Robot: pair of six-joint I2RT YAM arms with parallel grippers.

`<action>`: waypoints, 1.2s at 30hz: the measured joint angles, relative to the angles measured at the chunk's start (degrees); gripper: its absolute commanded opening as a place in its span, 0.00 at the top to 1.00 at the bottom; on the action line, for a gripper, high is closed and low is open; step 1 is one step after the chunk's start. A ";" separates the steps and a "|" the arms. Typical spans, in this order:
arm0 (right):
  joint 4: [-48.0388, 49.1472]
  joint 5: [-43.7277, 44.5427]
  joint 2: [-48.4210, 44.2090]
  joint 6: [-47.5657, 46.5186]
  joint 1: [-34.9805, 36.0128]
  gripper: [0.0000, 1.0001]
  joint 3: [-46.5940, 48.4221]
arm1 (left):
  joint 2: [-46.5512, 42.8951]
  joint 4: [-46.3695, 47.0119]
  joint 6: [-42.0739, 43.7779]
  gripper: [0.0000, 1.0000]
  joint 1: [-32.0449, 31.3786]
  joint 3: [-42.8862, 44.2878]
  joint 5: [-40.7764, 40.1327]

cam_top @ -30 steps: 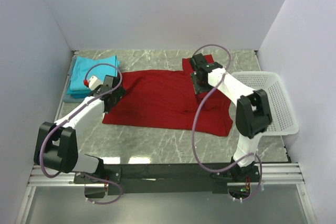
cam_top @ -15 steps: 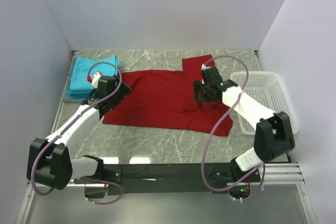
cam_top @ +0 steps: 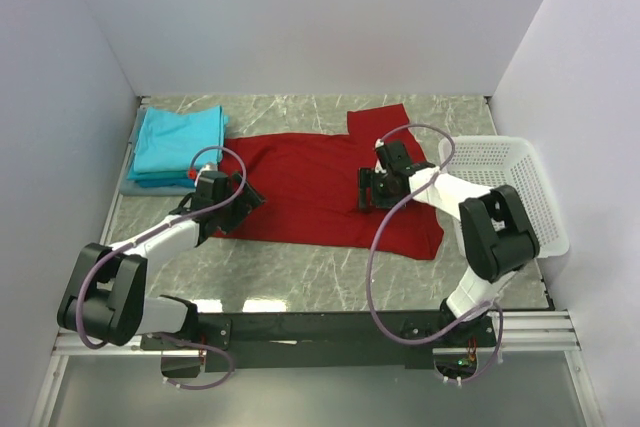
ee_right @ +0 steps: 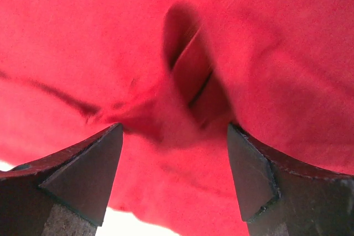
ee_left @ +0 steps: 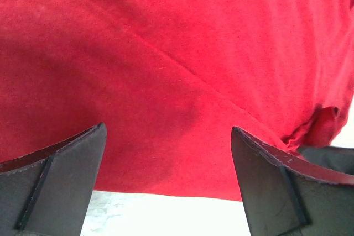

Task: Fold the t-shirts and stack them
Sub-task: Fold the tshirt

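Between the wide-spread jaws of the left arm (cam_top: 170, 235) lies the near hem of the dark red t-shirt (ee_left: 177, 81), with a pale strip of desk (ee_left: 166, 216) below it. The jaws of the right arm (cam_top: 455, 187) also gape wide around a blurred pucker of the same cloth; whether they touch it cannot be told. Beyond the left jaws, to their left, teal t-shirts (cam_top: 178, 142) lie stacked, the lower layers mostly hidden.
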 measured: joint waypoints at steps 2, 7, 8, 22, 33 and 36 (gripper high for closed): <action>0.57 1.11 2.19 0.17 -1.05 0.18 1.70 | 0.04 0.42 0.13 0.01 0.02 -0.74 -0.22; 1.25 6.69 6.71 0.11 -4.46 0.18 6.67 | 0.02 0.85 1.07 0.00 0.13 -1.84 -1.36; 1.11 7.89 7.52 -0.07 -5.33 0.18 8.15 | -0.09 1.01 1.14 0.00 0.13 -1.92 -1.68; 1.27 9.20 6.32 -4.98 -9.07 0.18 19.63 | -3.54 1.31 2.19 0.01 0.57 -4.48 -4.15; -4.55 4.20 -9.81 1.62 0.90 0.17 -2.78 | -3.63 0.76 3.08 0.01 0.79 -4.48 -4.04; -4.15 3.54 -10.12 3.30 3.74 0.18 -3.96 | -3.87 0.55 3.08 0.01 0.79 -4.48 -4.07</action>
